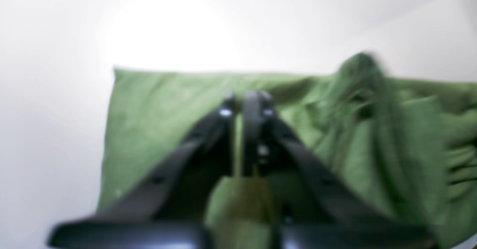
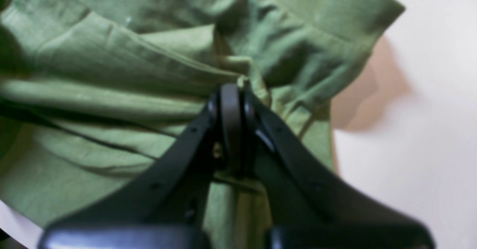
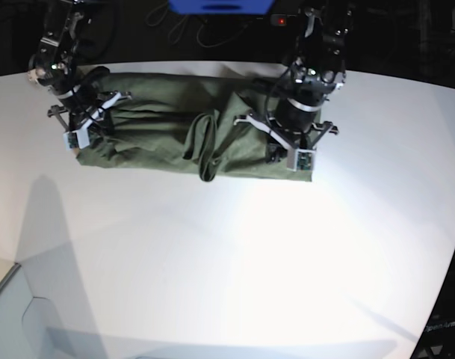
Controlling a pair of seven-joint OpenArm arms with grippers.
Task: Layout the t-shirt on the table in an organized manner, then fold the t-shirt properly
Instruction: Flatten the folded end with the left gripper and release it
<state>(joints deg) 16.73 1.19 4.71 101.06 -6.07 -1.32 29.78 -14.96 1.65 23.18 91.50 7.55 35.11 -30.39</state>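
Well, the t-shirt (image 3: 175, 134) stretches left-right along the desk's (image 3: 234, 262) far edge; both arms reach down, left tool (image 3: 291, 157) empty over the shirt and right tool (image 3: 76, 134) pinching cloth.

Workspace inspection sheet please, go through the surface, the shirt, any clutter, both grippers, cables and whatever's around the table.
Surface: white table, bare in front.
Job's things: olive t-shirt stretched sideways along the far edge, bunched ridge mid-cloth.
Clutter: nothing seen.
Grippers: left gripper nearly shut, empty, above the t-shirt; right gripper shut on the t-shirt at a gathered fold.
Cables: dark cables behind the table.
Surroundings: dark background, blue object at top.
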